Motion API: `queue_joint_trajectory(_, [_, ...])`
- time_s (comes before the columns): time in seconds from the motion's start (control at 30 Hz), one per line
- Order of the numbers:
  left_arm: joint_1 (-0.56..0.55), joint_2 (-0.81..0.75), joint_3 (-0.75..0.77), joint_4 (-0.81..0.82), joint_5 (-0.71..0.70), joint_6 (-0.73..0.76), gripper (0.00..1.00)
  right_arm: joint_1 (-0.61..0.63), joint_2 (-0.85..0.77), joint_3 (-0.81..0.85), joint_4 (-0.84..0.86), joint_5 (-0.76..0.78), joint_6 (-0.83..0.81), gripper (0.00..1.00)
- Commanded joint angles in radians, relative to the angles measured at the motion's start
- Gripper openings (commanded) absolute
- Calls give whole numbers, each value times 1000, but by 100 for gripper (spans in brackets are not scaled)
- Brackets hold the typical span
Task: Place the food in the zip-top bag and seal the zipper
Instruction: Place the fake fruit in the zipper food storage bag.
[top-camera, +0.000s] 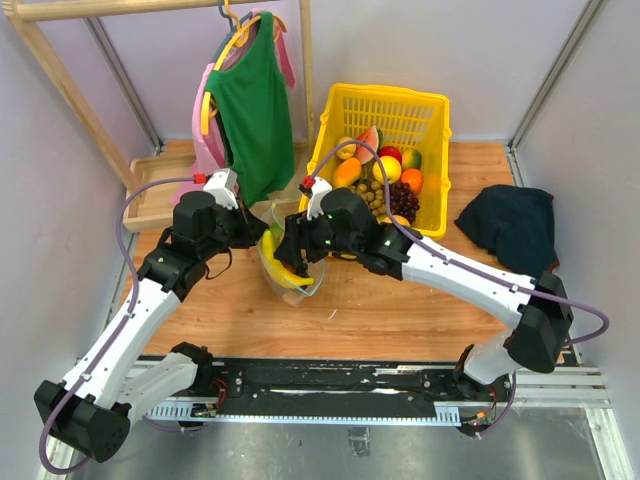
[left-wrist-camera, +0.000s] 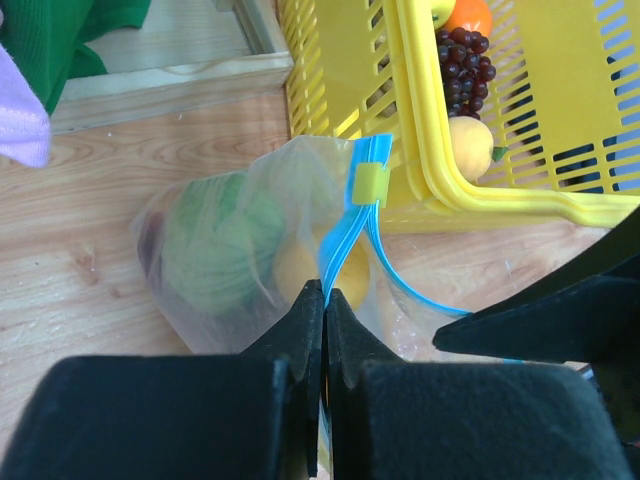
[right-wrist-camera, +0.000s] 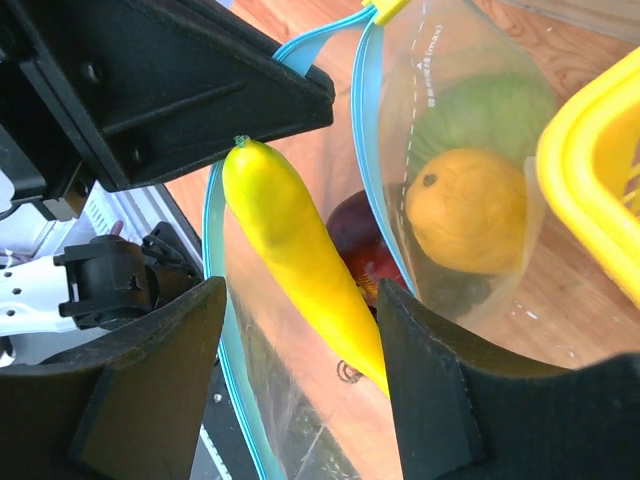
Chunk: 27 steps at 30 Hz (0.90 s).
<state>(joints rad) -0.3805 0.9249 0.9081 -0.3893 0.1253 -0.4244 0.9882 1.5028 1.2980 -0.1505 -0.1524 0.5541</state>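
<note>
Zip-top bag (top-camera: 312, 283) sits mid-table, just near and left of the yellow basket (top-camera: 400, 115), with its mouth held up between the two arms. Left gripper (left-wrist-camera: 325, 297) is pinched tight on the light-blue zipper (left-wrist-camera: 345, 225) edge, lifting that side of the mouth, and the yellow slider (left-wrist-camera: 370, 184) is just beyond its tips. Right gripper (right-wrist-camera: 300, 300) hangs over the opening with its fingers spread wider than the banana (right-wrist-camera: 285, 220) between them. There's a clear gap on one side, so I read this as the release, with the banana lying in the mouth between the two blue strips. Inside are the green melon (right-wrist-camera: 485, 105), an orange fruit (right-wrist-camera: 468, 210) and something dark red (right-wrist-camera: 358, 245) lower down. So it's the loading step, banana going in. The next move calls for the right arm to stay at the bag mouth and close its gripper there. Then it's the basket for more food or, if that's the lot, the slider to run the zipper shut.
</note>
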Motion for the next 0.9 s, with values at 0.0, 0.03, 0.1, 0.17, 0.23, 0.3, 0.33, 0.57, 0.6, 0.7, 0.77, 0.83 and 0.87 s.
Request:
queue_joint_trajectory(0.0, [8, -11, -6, 50, 7, 3, 1, 15, -57, 29, -55, 57, -76, 61])
queue_joint_trajectory(0.03, [9, -11, -5, 50, 8, 2, 0, 15, -54, 29, -44, 44, -77, 60])
queue_joint_trajectory(0.1, [9, -11, -7, 50, 6, 3, 1, 16, -34, 33, -22, 9, -69, 58])
queue_joint_trajectory(0.17, [9, -10, -7, 50, 7, 2, 1, 17, -6, 44, -3, -24, -57, 57])
queue_joint_trajectory(0.23, [9, -8, -6, 50, 6, 2, 0, 20, 20, 54, 12, -45, -47, 55])
queue_joint_trajectory(0.3, [9, -9, -6, 50, 7, 4, 0, 23, 42, 55, 40, -56, -37, 53])
queue_joint_trajectory(0.33, [9, -9, -6, 49, 7, 4, 0, 24, 50, 56, 54, -59, -31, 52])
queue_joint_trajectory(0.57, [9, -10, -6, 49, 10, 4, 1, 32, 120, 85, 114, -43, -15, 48])
queue_joint_trajectory(0.6, [9, -11, -6, 49, 10, 4, 0, 32, 128, 85, 118, -25, -10, 47])
queue_joint_trajectory(0.7, [9, -12, -6, 50, 11, 3, 1, 32, 143, 85, 101, 56, -1, 42])
queue_joint_trajectory(0.77, [10, -12, -6, 49, 11, 4, 0, 32, 148, 87, 78, 112, -2, 39])
queue_joint_trajectory(0.83, [8, -14, -5, 49, 12, 5, 1, 30, 148, 84, 65, 155, -2, 39])
queue_joint_trajectory(0.87, [9, -14, -5, 49, 15, 5, 1, 28, 148, 82, 63, 173, -3, 38])
